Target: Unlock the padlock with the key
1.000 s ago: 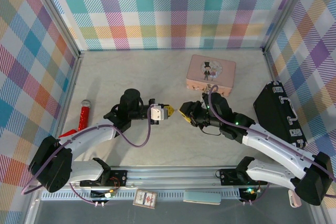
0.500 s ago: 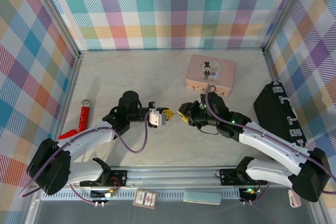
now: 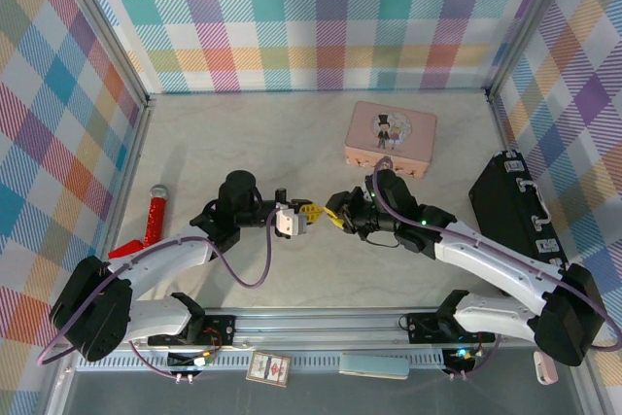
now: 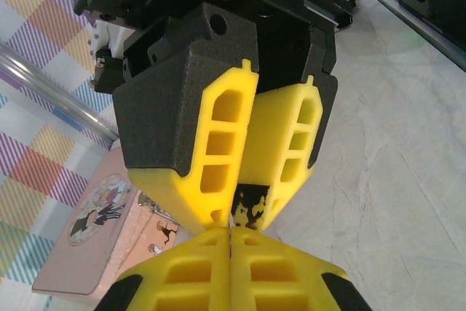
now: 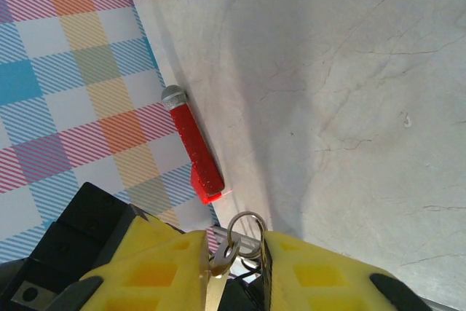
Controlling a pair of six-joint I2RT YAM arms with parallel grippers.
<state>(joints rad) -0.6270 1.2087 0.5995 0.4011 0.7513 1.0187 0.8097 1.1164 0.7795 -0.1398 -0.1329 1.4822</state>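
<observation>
Two grippers are facing tip to tip mid-frame above a pale marbled table inside plaid walls; left gripper is staying pinched closed, right gripper is clasping the padlock.

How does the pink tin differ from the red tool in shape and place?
The pink tin is a wide flat rectangle; the red tool is a slim cylinder. The tin lies far back, right of centre; the tool lies by the left wall. Both rest on the table.
</observation>
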